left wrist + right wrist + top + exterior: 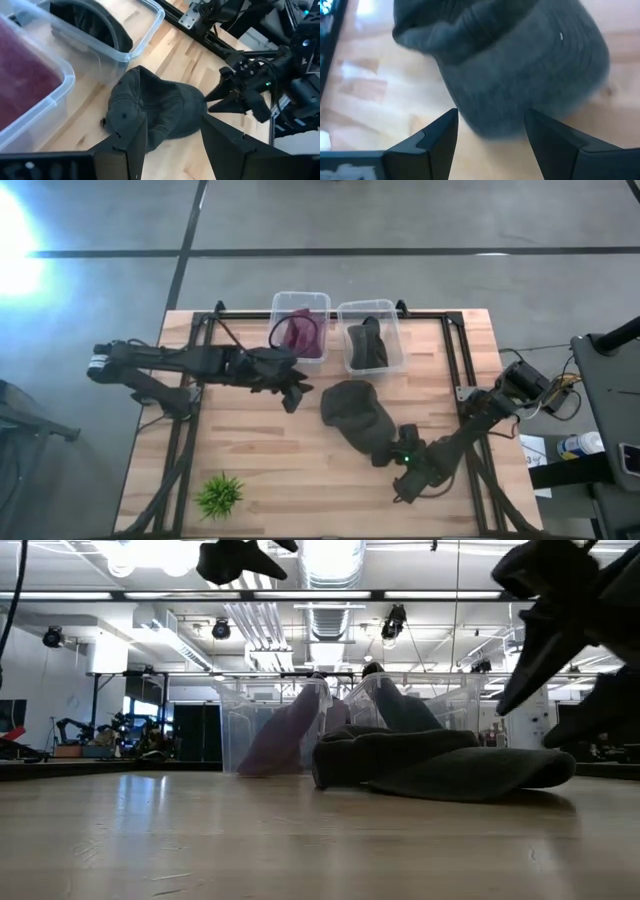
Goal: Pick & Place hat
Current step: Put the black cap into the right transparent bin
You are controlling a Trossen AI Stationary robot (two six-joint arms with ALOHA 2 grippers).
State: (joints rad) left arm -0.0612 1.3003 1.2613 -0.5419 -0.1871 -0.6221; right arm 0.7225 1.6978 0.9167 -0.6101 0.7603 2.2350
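A dark grey cap (357, 415) lies on the wooden table, crown toward the bins and brim toward the near right. In the low view the cap (440, 765) rests flat on the tabletop. My right gripper (384, 456) is open just off the brim's edge. In the right wrist view the right gripper (490, 117) has its fingers short of the brim (520, 80). My left gripper (293, 397) is open and hovers left of the cap. The left wrist view shows the left gripper (170, 132) above the cap (150, 107).
Two clear plastic bins stand at the far edge. The left bin (300, 303) holds a maroon cap and the right bin (345, 310) holds a dark cap. A small green plant (220, 494) sits near the front left. A black frame (455, 350) borders the table.
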